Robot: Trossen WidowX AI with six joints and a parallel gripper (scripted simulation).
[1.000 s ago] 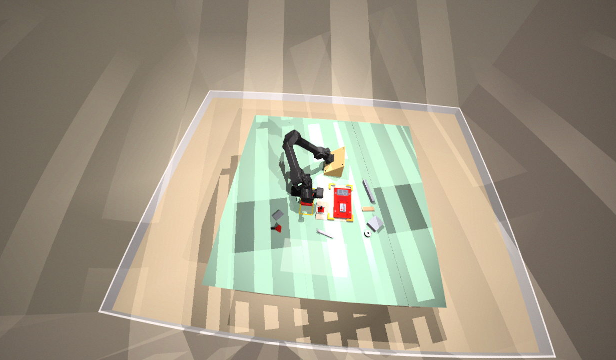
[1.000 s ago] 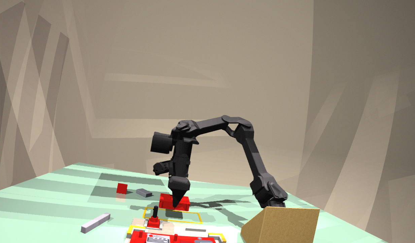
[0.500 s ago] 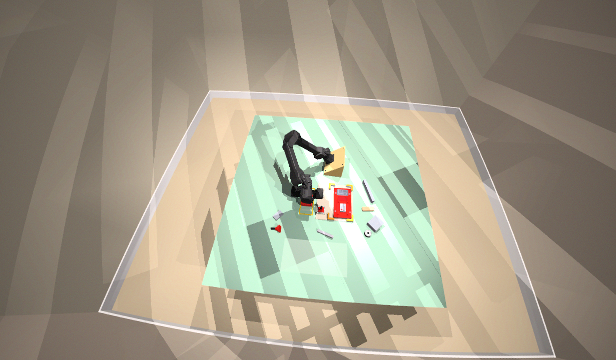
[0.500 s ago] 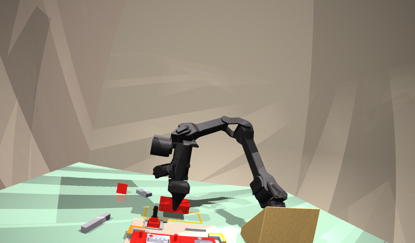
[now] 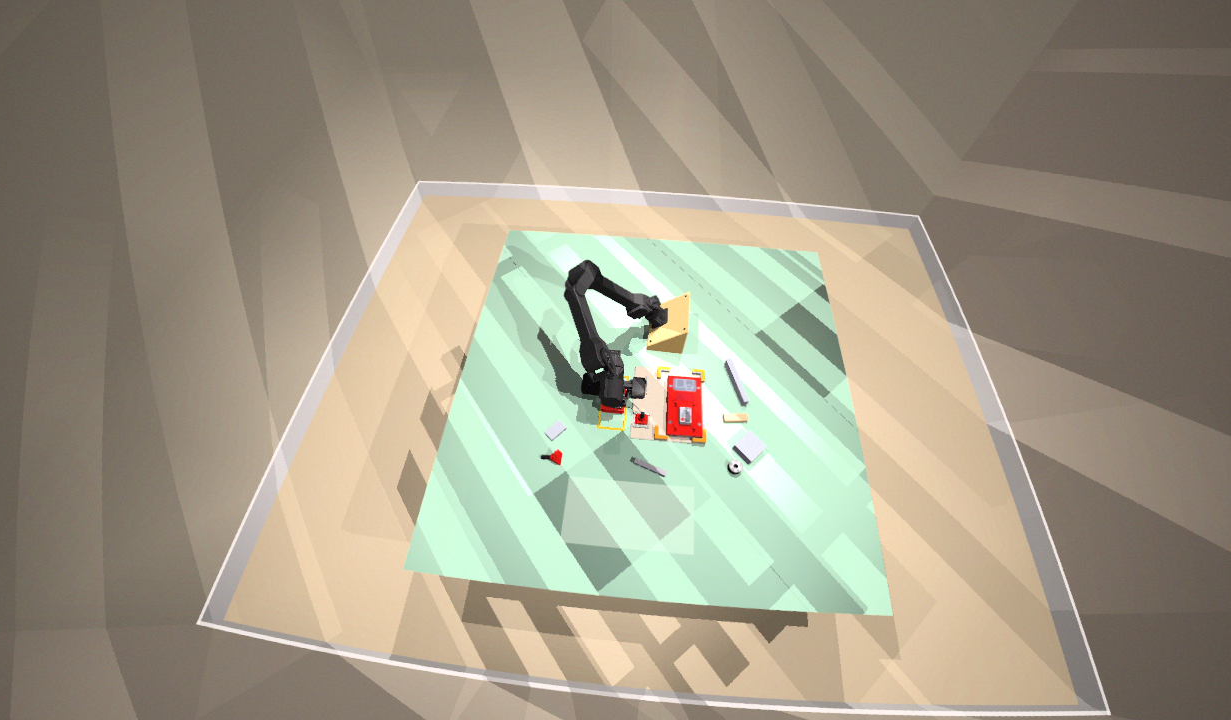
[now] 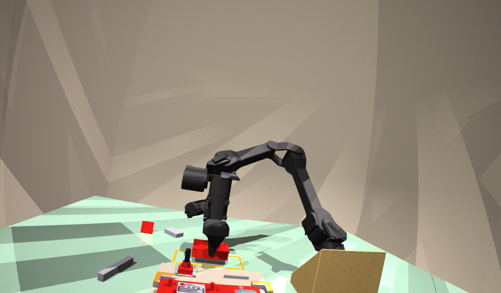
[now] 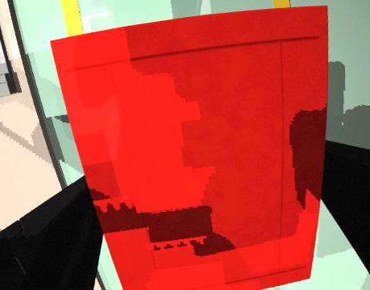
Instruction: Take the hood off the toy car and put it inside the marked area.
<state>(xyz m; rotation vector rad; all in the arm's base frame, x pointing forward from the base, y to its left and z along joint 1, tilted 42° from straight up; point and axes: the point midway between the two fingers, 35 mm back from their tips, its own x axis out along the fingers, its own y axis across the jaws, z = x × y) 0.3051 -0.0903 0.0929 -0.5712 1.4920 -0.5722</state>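
The red hood (image 5: 612,409) (image 6: 200,249) (image 7: 233,141) is a flat block between the fingers, one at each side in the wrist view. My gripper (image 6: 211,254) (image 7: 205,169) points down and is shut on the hood. The yellow outline of the marked area (image 5: 611,428) (image 6: 241,263) (image 7: 72,18) lies around and under it. The hood is very low over the table or on it; I cannot tell contact. The arm hides much of it in the top view, and its fit inside the outline is unclear. The red toy car (image 5: 673,420) (image 6: 164,285) lies beside the area.
A red piece with a black post (image 5: 641,418) (image 6: 185,267) stands close to the outline, between it and the car. A grey block (image 5: 555,429) (image 6: 173,232), a red-and-black piece (image 5: 556,457) and a grey bar (image 5: 648,466) (image 6: 115,268) lie around. A tan wedge (image 6: 346,273) stands by the arm's base.
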